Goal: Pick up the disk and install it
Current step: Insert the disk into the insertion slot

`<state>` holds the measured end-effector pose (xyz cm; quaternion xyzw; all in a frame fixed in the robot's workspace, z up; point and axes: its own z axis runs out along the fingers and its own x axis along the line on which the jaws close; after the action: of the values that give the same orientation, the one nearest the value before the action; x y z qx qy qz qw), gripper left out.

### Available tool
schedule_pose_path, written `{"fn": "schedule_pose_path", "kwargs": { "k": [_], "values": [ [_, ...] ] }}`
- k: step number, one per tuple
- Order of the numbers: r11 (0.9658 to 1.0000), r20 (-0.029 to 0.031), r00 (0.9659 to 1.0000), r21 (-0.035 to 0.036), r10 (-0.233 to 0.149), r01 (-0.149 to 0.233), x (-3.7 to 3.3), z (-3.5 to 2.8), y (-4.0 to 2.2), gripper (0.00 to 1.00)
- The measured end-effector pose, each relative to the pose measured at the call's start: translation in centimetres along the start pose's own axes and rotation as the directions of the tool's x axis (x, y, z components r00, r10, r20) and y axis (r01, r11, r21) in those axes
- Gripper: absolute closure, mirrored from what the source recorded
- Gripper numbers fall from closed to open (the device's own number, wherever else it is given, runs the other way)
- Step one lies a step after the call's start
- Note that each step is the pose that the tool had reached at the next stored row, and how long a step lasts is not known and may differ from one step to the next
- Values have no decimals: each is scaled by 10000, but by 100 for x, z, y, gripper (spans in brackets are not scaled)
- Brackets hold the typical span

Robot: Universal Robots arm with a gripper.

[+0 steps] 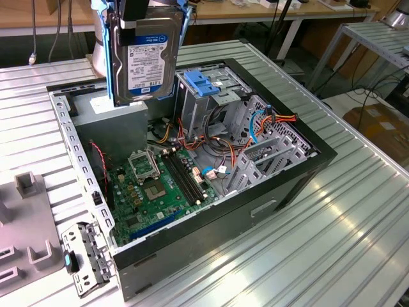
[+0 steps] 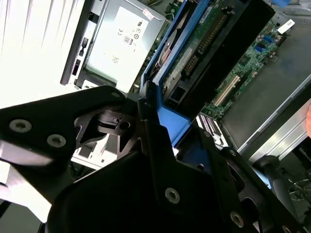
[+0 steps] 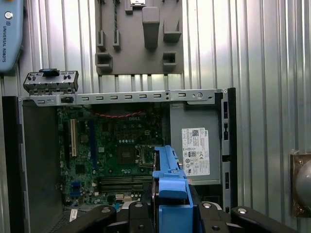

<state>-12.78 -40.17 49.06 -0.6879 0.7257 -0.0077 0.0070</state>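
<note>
The disk [image 1: 146, 57], a silver drive with a white-and-blue label and blue side rails, hangs on edge above the back corner of the open computer case [image 1: 281, 185] at the exterior view's left. My gripper [image 1: 147, 14] is shut on its upper end. In the second wrist view the black fingers [image 2: 160, 160] clamp the blue rail, and the disk's green circuit-board face [image 2: 194, 53] runs away from them. In the first wrist view the disk's blue end [image 3: 170, 194] sits between the fingers, over the motherboard [image 3: 107, 150]. The metal drive cage with its blue bracket [image 1: 203, 83] stands just beside the disk.
A grey power-supply box [image 1: 121, 125] with a white sticker [image 3: 195, 150] lies under the disk. Orange and blue cables [image 1: 268, 121] crowd the case's far side. A grey fixture plate [image 1: 22, 236] and a loose metal bracket [image 1: 86, 256] lie on the ribbed table [image 1: 332, 243].
</note>
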Motion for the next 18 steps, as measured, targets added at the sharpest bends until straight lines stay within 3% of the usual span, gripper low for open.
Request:
{"fn": "schedule_pose_path", "kwargs": {
  "k": [8,18],
  "values": [
    [10000,0,10000,0,0,0,74,0,-4,63],
    [10000,0,10000,0,0,0,366,1,-20,63]
  ]
}}
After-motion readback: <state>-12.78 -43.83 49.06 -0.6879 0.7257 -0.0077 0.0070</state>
